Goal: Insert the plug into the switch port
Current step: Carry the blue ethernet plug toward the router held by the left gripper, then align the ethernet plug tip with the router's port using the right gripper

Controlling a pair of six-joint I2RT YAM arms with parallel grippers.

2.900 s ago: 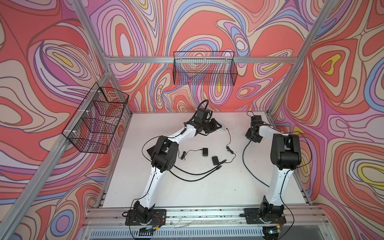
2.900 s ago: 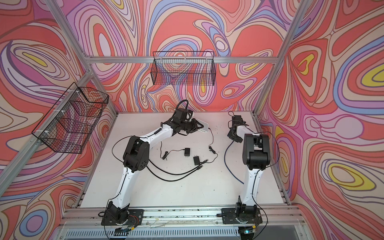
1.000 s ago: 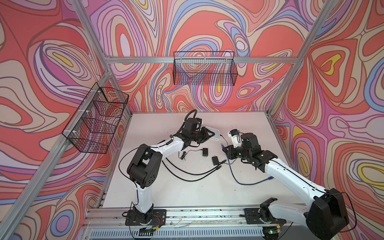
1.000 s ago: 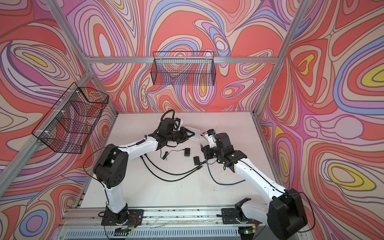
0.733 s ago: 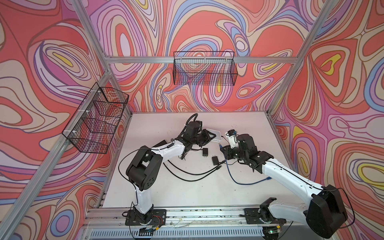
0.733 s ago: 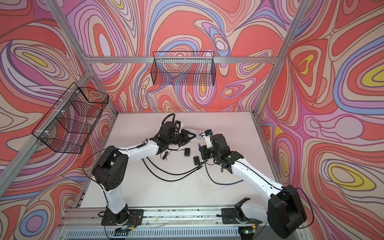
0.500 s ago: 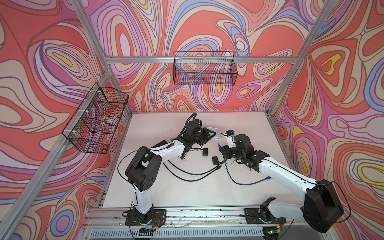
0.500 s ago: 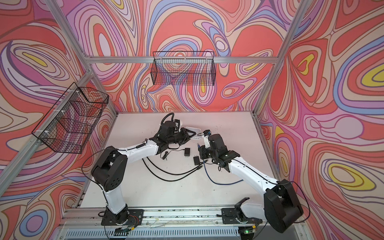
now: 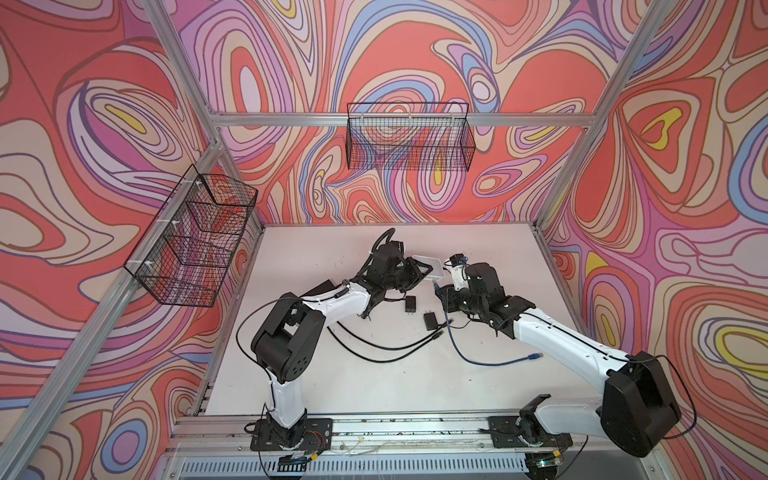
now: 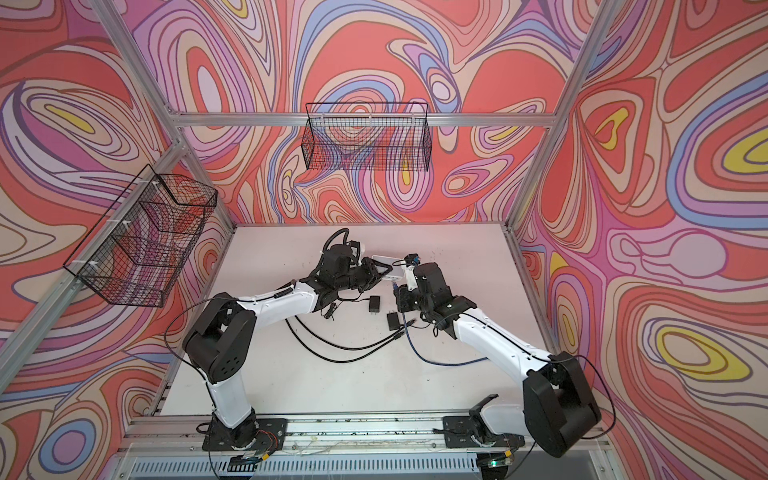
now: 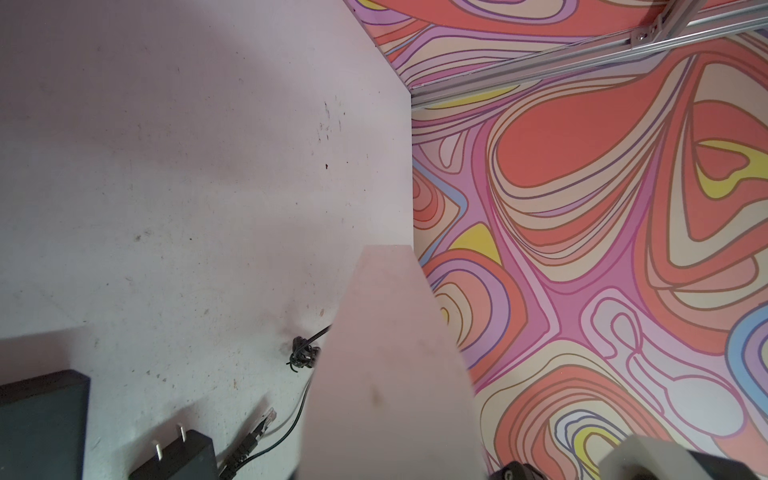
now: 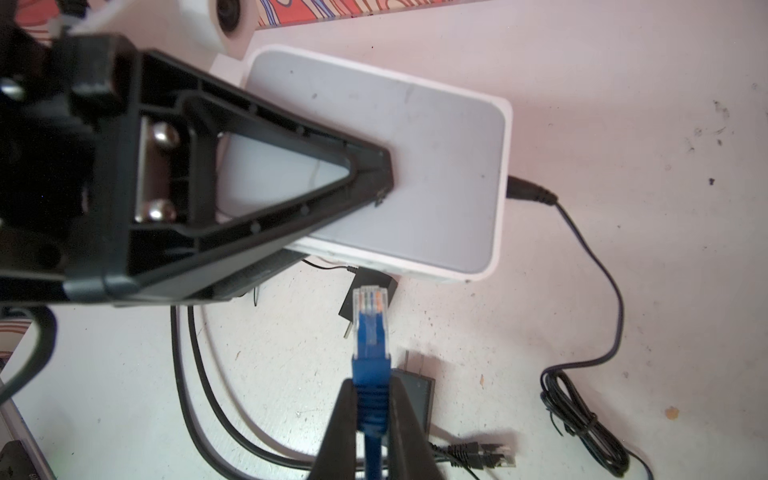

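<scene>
Since the frames of a moment ago the right arm (image 9: 561, 338) has stretched further left across the worktop (image 9: 316, 386), so the plug (image 12: 370, 324) now sits just short of the switch (image 12: 415, 166). At the oldest frame that arm was reaching over the back right of the worktop. The left arm (image 9: 332, 299) has meanwhile drawn the switch from the far side toward the middle. The left jaws are clenched on the white switch, one black finger (image 12: 372, 176) across its top face and the other beneath it. The right jaws grasp the blue cable (image 9: 478, 357) just behind the clear plug. The plug points at the switch's near edge, apart from it, and the ports themselves cannot be seen. In both top views the left arm reaches far and right from its base with the elbow raised. The right arm goes out right from its base to a raised elbow, then back left, wrist bent toward the switch. A black power lead (image 12: 528, 193) is plugged into the switch's side, and two black adapters (image 9: 410, 304) lie on the worktop nearby.
</scene>
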